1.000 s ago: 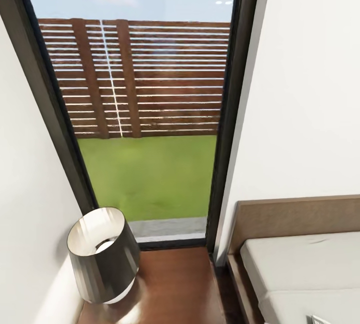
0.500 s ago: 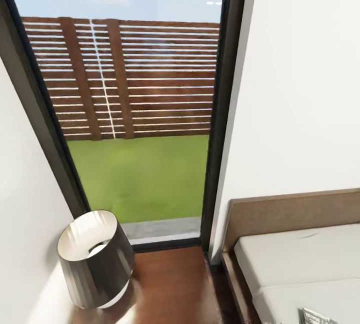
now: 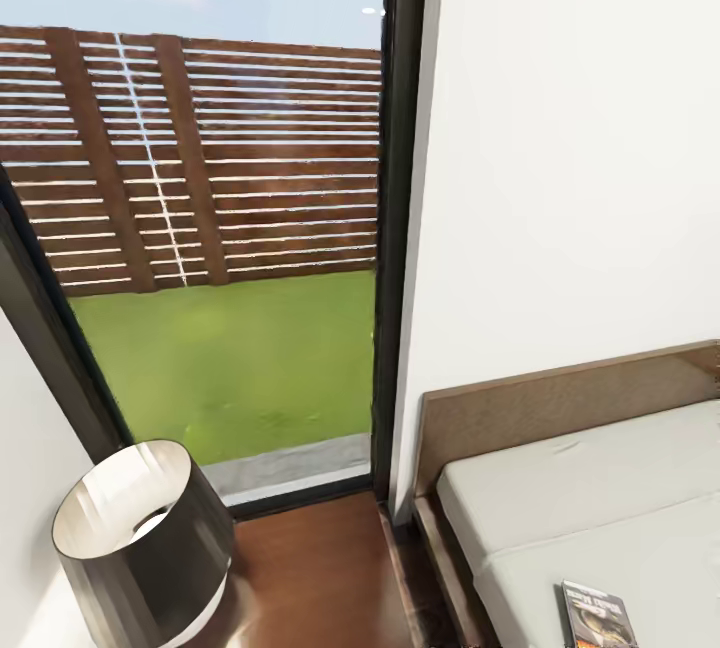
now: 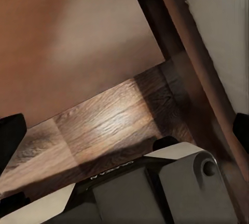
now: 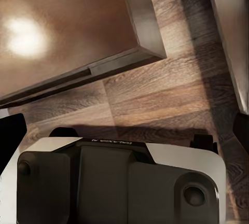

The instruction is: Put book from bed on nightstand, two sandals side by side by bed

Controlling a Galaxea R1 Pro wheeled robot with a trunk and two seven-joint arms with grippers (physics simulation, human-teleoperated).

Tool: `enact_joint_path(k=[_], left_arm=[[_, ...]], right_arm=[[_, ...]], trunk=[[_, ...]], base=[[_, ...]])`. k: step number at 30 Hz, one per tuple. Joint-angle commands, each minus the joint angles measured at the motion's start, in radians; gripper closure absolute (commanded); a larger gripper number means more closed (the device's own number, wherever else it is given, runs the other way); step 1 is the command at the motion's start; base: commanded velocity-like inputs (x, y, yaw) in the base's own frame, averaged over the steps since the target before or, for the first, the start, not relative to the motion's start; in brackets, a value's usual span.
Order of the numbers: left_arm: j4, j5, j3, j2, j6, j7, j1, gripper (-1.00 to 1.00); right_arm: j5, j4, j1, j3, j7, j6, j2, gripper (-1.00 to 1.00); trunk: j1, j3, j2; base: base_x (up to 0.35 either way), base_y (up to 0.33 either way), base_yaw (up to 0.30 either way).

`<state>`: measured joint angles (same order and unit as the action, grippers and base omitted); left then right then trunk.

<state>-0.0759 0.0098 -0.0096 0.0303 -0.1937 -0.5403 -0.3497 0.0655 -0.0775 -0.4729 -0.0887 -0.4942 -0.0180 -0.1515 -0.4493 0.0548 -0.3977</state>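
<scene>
Both grippers hang low over the floor and carry nothing: the left gripper (image 4: pixel 124 130) has its dark fingertips far apart at the two sides of its wrist view, and the right gripper (image 5: pixel 124 125) is spread just as wide. Under them lie the light-brown wood-plank floor (image 4: pixel 109 120), matt and grained, and the small square glossy dark brown nightstand (image 5: pixel 62 27), whose top throws back a soft glare. In the last second the head view has swung rightward, so the camera moved, not the room: the black-shaded lamp (image 3: pixel 140 553) and tall dark-framed window (image 3: pixel 395 228) have slid left, while more of the low bed's plain off-white mattress (image 3: pixel 590 488) has come in. The small thin grey-covered book (image 3: pixel 597 616) now shows only in part, lying flat near the mattress's near left edge, so it is probably within reach for a pickup.
</scene>
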Motion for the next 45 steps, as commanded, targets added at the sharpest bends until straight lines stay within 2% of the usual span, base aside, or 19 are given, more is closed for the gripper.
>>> enact_joint_path(k=[1, 10, 45], left_arm=[[0.001, 0.001, -0.001, 0.000, -0.004, -0.003, -0.001, -1.00], [0.001, 0.001, -0.001, 0.000, -0.004, -0.003, -0.001, -1.00], [0.001, 0.001, -0.001, 0.000, -0.004, -0.003, -0.001, -1.00]], right_arm=[[0.007, -0.004, -0.002, -0.006, -0.004, -0.002, 0.000, -1.00], [0.007, -0.004, -0.002, -0.006, -0.004, -0.002, 0.000, -1.00], [0.007, -0.004, -0.002, -0.006, -0.003, -0.002, 0.000, -1.00]], trunk=[[-0.001, 0.002, -0.002], [-0.001, -0.002, -0.002], [-0.001, -0.015, -0.002]], base=[[0.031, 0.120, -0.272], [0.034, 0.116, -0.272], [0.000, 0.001, -0.272]])
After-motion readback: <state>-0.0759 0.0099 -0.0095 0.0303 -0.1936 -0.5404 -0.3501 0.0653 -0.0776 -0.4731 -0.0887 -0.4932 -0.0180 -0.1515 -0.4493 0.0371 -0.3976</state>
